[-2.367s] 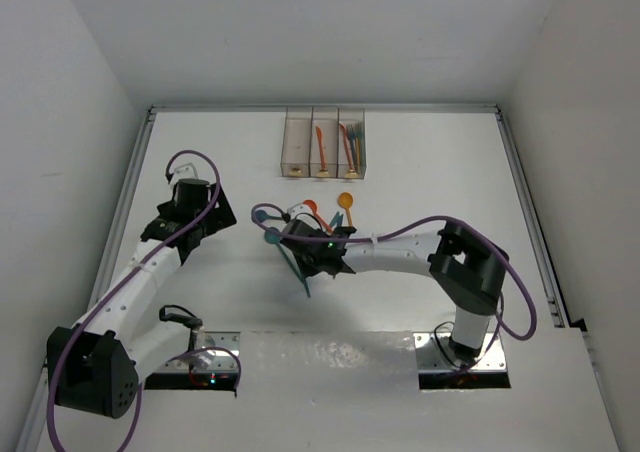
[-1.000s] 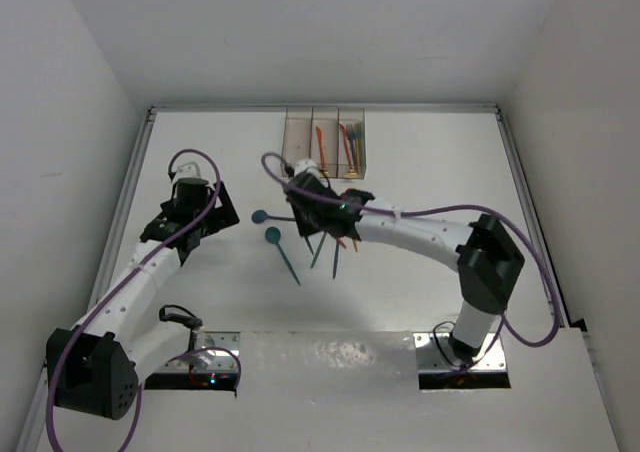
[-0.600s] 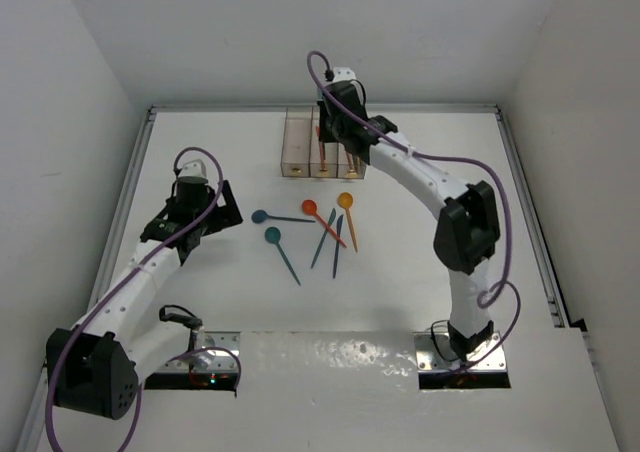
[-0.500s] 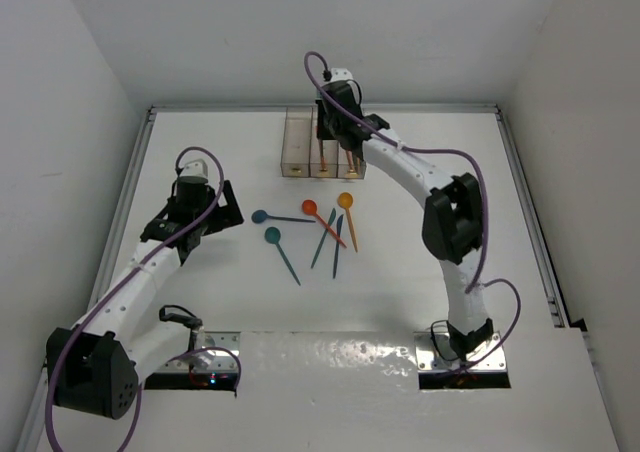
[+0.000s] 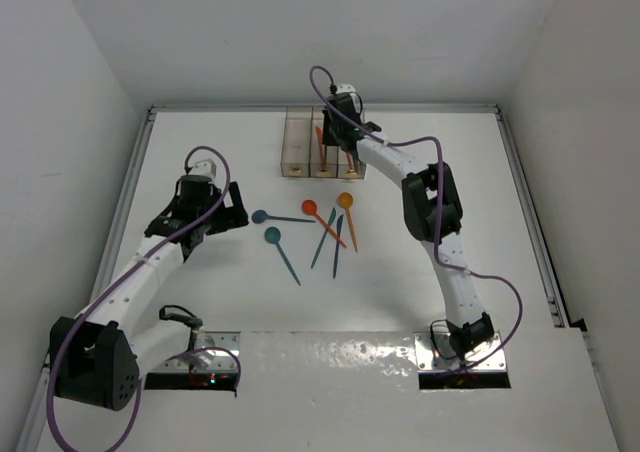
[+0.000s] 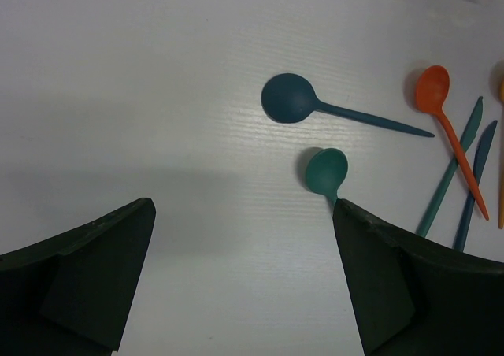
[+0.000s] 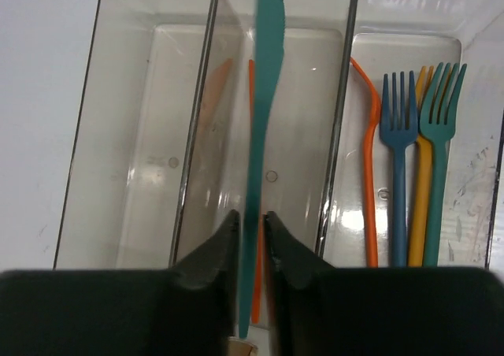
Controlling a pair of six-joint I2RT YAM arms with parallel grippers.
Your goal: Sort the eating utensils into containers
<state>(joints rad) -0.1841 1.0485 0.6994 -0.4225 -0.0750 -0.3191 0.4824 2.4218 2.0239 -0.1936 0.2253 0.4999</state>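
White tabletop [image 7: 39,96] behind, my right claw [image 7: 250,220] pinches a teal knife [image 7: 264,96] lengthwise above the middle bin [image 7: 303,135], best lowered square between its walls before letting go.

Right hand [image 7: 250,218] — with teal knife [image 7: 264,96] — now over middle container [image 7: 303,159]
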